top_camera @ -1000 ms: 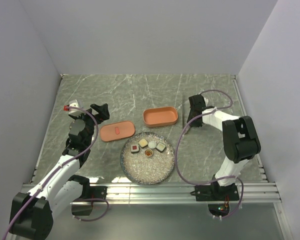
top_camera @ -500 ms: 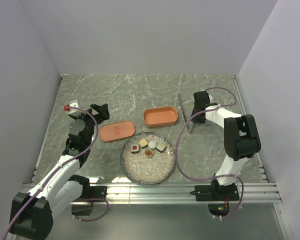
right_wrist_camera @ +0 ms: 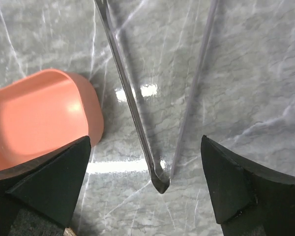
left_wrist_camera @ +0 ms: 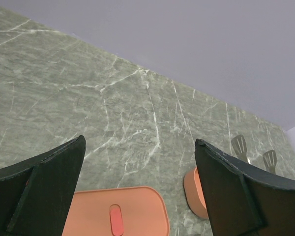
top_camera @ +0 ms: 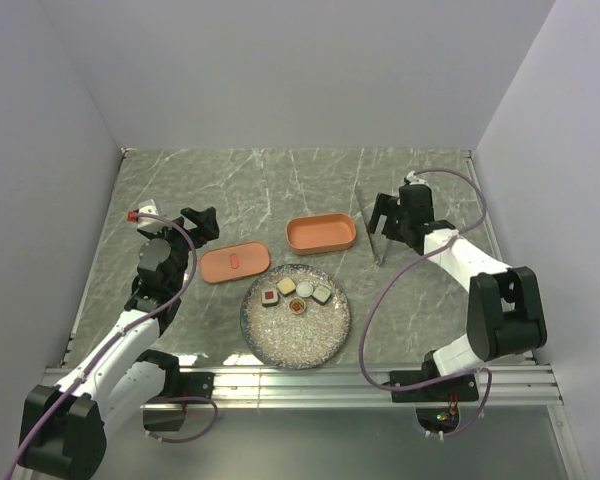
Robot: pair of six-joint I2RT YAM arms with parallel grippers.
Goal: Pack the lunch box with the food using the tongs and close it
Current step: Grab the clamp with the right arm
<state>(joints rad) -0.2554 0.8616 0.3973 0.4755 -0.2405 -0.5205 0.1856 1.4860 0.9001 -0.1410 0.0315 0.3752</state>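
1. Salmon-orange plastic is seen twice on the marbled table point(top_camera: 180, 190). The lunch box point(top_camera: 321, 233) is set open-topped just behind the speckled grey plate point(top_camera: 280, 345), and its flat lid point(top_camera: 235, 263) is laid apart to the left, red mark up.
2. Five pieces of the food point(top_camera: 286, 286) are gathered on the far half of the plate.
3. The tongs point(top_camera: 376, 238) are laid on the table just right of the lunch box.
4. The right gripper point(top_camera: 385, 215) is spread wide over the tongs, and both arms of the V are seen between its fingers point(right_wrist_camera: 49, 182). Nothing appears to be clamped, though contact cannot be ruled out from the wrist view.
5. The left gripper point(top_camera: 200, 222) is likewise held wide, with nothing between its fingers, near the far left end of the lid.
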